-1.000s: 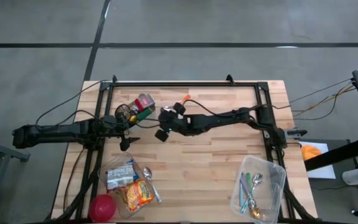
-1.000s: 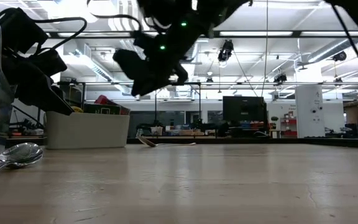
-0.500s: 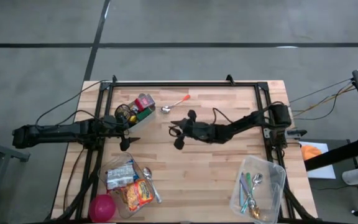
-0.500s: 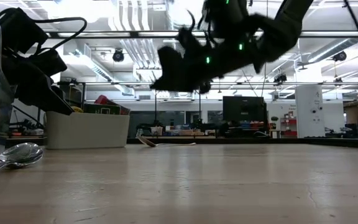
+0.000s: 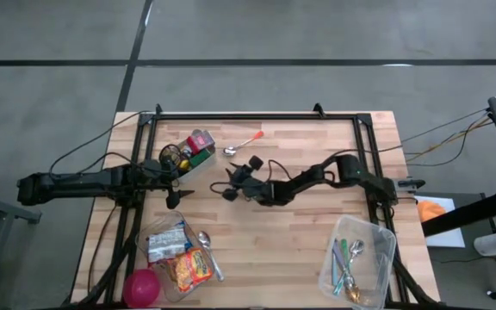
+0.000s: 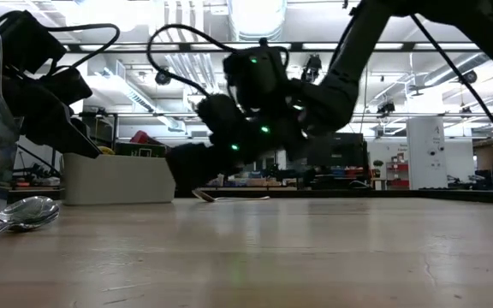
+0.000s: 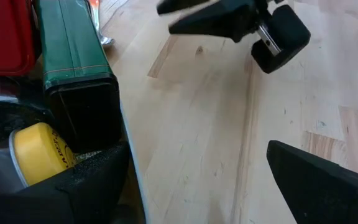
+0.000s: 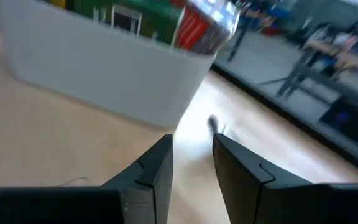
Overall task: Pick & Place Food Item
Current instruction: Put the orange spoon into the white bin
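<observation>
A white bin at the far left holds food items: a green box, a red pack and a yellow-lidded jar. My right gripper hovers low over the table's middle, just right of the bin, its fingers nearly level and aimed at the bin. It is open by a narrow gap and holds nothing. My left gripper waits wide open beside the bin's near side. A spoon with an orange handle lies flat on the table right of the bin.
A clear tub with snack packs and a red ball stand at the near left, with a spoon beside them. Another clear tub with cutlery is at the near right. Bare wood lies between them.
My right gripper has come down from well above the table to just over it. It has tipped from a steep slant to nearly level, facing the white bin. Its finger gap looks the same. The spoon and bin have stayed put.
</observation>
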`<state>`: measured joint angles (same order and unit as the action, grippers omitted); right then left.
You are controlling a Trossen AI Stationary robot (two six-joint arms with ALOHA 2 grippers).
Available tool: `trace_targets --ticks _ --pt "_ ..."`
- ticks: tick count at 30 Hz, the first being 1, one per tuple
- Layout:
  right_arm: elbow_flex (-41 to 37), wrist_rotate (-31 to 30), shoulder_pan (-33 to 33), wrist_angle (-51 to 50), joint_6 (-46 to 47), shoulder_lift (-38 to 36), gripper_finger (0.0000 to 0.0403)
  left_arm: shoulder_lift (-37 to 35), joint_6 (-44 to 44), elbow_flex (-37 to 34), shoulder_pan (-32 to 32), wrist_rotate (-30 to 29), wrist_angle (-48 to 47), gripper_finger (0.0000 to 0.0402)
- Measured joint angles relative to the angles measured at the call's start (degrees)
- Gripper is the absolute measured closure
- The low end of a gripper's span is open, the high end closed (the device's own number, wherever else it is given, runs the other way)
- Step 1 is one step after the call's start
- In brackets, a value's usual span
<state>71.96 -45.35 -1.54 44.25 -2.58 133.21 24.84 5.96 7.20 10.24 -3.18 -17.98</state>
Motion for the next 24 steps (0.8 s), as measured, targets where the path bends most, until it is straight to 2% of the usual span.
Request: trace_targets --ticks 6,13,19,24 --pt "4.6 -3.0 0.2 -2.6 -5.8 2.0 0.0294 0.0 0.0 0.0 0.0 -0.2 0.0 0.0018" --pt "9.7 -0.9 1.8 -18.7 2.9 2.7 0.0294 0.0 0.0 0.0 0.0 -0.2 0.0 0.0018" --pt "13.7 -0.1 3.0 -21.5 3.7 4.9 0.0294 0.0 0.0 0.0 0.0 -0.2 0.0 0.0018" --pt "14.2 -3.7 3.2 -21.3 3.5 5.5 0.0294 0.0 0.0 0.0 0.0 -0.2 0.0 0.0018"
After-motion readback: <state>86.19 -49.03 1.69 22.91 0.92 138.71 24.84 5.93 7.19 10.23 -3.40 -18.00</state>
